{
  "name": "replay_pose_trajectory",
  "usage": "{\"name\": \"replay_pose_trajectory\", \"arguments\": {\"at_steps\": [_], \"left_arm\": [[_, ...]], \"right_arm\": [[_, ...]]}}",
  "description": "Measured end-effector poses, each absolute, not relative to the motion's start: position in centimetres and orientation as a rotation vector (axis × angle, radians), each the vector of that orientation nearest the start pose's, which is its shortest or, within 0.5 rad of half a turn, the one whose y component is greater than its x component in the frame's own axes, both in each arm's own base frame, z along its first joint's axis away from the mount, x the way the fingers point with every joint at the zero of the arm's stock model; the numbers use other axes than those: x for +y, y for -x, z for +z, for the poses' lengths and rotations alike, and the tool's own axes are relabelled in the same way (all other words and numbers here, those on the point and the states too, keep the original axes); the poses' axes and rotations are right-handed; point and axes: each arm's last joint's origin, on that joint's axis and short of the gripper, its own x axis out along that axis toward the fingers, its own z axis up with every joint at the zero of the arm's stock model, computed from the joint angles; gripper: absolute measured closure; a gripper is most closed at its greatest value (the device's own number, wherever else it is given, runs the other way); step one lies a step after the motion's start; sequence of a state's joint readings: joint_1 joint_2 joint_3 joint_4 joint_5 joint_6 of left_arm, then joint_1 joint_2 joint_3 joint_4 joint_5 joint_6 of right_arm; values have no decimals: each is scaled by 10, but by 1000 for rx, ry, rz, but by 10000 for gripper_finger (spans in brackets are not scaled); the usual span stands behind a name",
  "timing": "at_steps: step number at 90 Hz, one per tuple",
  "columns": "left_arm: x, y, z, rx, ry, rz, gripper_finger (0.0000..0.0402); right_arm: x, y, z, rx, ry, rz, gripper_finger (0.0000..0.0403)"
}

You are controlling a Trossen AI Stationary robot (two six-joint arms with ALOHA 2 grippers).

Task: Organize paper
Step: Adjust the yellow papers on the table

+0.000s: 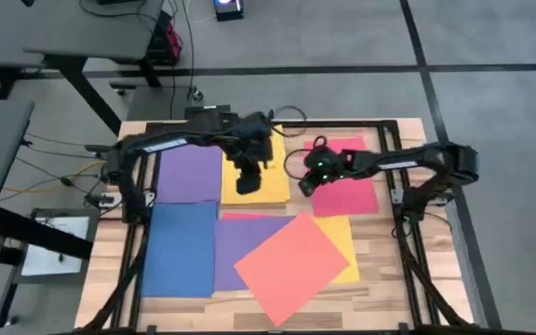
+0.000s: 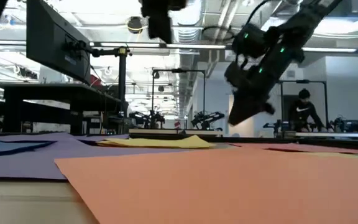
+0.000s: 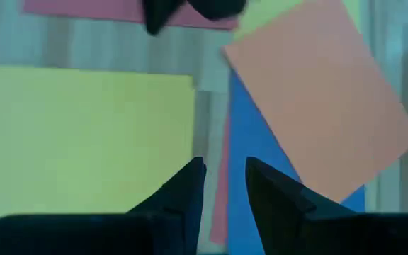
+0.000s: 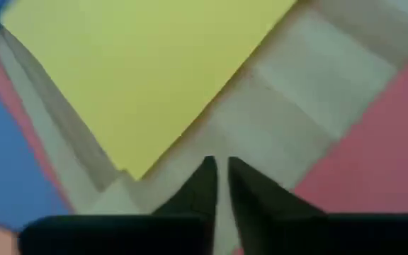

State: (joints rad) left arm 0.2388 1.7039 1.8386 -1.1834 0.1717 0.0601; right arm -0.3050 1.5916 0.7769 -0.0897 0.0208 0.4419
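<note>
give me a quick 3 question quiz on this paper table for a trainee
1. True or false: the orange sheet lies square to the table edges.
2. Which sheet is the left claw above? A blue B yellow C red-pink
3. Fill in: the right claw is by the edge of the ___ sheet.

Key
1. False, it lies tilted across other sheets.
2. B, the yellow sheet.
3. Red-pink.

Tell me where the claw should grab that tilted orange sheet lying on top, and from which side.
Probably at the orange sheet's corner pointing toward the table's front edge. It lies rotated on top of the purple and yellow sheets, and that corner sits over bare wood with nothing stacked beneath. Come from the front, sliding one finger of the claw under the flat edge.
</note>
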Motion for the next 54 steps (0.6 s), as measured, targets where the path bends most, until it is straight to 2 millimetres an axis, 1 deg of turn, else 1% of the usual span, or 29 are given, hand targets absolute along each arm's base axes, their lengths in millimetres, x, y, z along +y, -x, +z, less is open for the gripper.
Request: {"name": "replay_pose_trajectory", "arguments": {"at_steps": [8,19,26,39,54], "left_arm": [[72,-307,378,990,184,73,311],[66,-285,375,951,218,102,311],[63,-273,374,939,245,120,311],[61,-259,376,912,260,165,311],[61,-254,381,891,250,198,311]], "right_arm": [[-91,-293,142,830,-517,-487,397],[-91,-301,122,886,-506,-457,401],[-91,-307,118,892,-508,-454,402],[-88,-311,116,873,-510,-434,403],[-84,-314,117,857,-511,-412,403]]}}
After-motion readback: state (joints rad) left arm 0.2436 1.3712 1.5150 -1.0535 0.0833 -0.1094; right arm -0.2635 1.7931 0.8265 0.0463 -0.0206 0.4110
